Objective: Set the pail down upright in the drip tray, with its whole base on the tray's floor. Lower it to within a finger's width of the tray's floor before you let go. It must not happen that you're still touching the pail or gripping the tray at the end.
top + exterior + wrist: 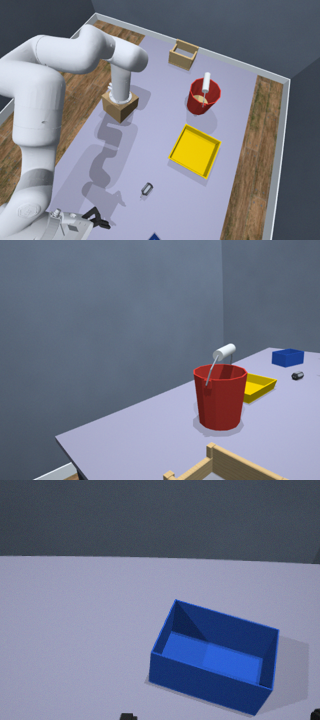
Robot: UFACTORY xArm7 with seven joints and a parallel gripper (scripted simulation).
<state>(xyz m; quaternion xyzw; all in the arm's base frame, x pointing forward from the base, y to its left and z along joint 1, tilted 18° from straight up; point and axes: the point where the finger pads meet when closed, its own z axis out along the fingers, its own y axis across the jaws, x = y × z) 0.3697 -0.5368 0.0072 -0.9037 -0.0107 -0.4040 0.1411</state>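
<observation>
Standing upright on the table (144, 144), the red pail (204, 99) has its wire bail raised over the rim, with the white cylindrical grip (206, 82) on top. In the exterior view that grip (224, 350) sits above the pail's mouth, its long axis level and lying crosswise over the opening. The yellow drip tray (180, 144) lies just beside the pail, on the side towards the top camera, and its floor shows nothing in it. The pail is on the table, not yet in the tray.

Beyond the pail a wooden crate (183, 55) sits near the far wall. A small dark object (146, 189) lies on the table on the near side of the tray, and a blue bin (215, 657) shows in the wrist view.

The tool (99, 219) hangs at the bottom edge of the top view, well apart from the pail, with the tray and the small dark object lying roughly between them. Its black fingers are spread fully and grip nothing. The wrist camera looks at the blue bin, not at the pail, so the tool is not pointed at its target.

My judgement is that the coming move turns on crossing the table past the tray, and turning the tool so that its spread fingers straddle the white grip across its long axis.
</observation>
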